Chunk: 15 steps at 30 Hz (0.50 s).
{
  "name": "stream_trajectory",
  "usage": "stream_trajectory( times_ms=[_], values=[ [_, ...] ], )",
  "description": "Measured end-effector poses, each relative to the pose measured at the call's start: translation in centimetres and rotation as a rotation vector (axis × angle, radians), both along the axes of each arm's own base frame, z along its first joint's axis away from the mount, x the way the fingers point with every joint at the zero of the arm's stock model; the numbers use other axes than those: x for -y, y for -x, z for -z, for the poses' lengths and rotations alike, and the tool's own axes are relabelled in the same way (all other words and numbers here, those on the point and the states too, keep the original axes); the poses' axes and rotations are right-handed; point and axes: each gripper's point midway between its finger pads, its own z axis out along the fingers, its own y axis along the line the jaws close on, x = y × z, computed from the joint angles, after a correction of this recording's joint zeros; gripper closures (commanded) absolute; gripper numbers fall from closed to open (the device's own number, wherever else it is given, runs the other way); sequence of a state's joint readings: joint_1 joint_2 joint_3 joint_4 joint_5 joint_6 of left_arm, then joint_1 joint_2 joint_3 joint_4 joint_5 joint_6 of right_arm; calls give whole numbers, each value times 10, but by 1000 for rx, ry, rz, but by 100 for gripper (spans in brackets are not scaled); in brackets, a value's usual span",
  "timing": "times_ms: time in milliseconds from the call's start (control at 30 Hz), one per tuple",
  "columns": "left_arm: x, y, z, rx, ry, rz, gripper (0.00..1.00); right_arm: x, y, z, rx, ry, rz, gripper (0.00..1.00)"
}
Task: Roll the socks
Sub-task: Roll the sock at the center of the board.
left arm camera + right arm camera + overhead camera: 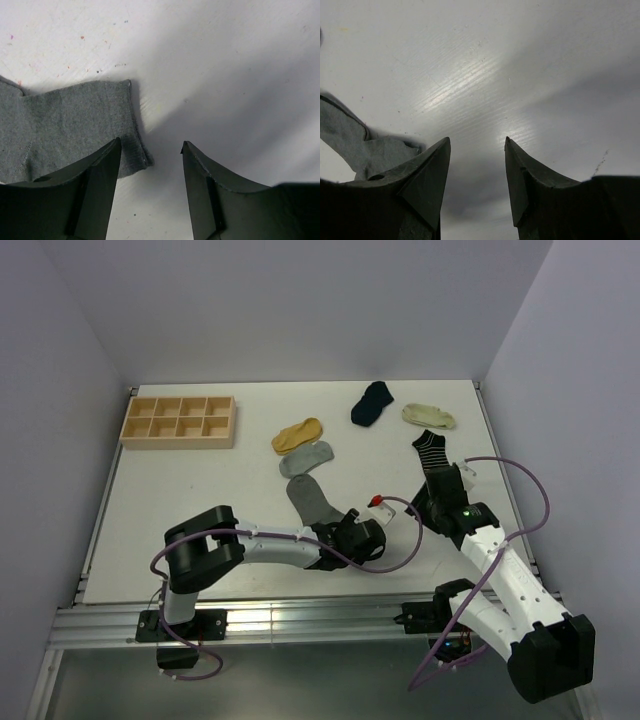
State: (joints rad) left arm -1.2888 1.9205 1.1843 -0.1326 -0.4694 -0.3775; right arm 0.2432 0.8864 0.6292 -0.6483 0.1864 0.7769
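The left gripper (151, 142) fills the bottom of its wrist view. Its two dark fingers (95, 190) stand apart with nothing clamped between them. The dark grey sock (65, 125) lies flat on the white table (225, 75) to the left of these jaws. Its straight hemmed end runs under the left finger's tip, and its corner just reaches into the gap. White tabletop stretches away to the right of the jaws and beyond them. Seen from above, the left arm (270, 540) lies low, stretched sideways from its base toward the right arm (500, 570), with its wrist at the near end of this sock.

The right gripper (477, 140) is parted too and grips nothing, with white tabletop between its jaws and beyond them. A crumpled fold of grey fabric (365, 145) lies left of its left finger; I cannot tell which sock it belongs to. The right arm reaches forward and leftward from its base, and the black-and-white striped sock (432, 448) lies just beyond its jaws.

Farther beyond the left jaws, the light grey sock (305, 458) and the mustard-yellow sock (297, 433) lie just beside each other. The navy sock (372, 403) and the cream sock (428, 416) lie near the table's far edge. A wooden tray (178, 421) sits far to the left of both jaws, at the far-left corner. It has two rows of four compartments, and only their wooden floors show. Pale walls (60, 390) close the table in on three sides.
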Motion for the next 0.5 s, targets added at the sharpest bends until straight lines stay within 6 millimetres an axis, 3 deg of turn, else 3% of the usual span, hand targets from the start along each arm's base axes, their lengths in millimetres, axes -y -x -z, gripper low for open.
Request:
stream_trajectory(
  times_ms=[300, 500],
  values=[
    [-16, 2, 9, -2, -76, -13, 46, 0, 0, 0, -3, -6, -6, 45],
    [-13, 6, 8, -1, -80, -1, 49, 0, 0, 0, -2, -9, -8, 45]
  ],
)
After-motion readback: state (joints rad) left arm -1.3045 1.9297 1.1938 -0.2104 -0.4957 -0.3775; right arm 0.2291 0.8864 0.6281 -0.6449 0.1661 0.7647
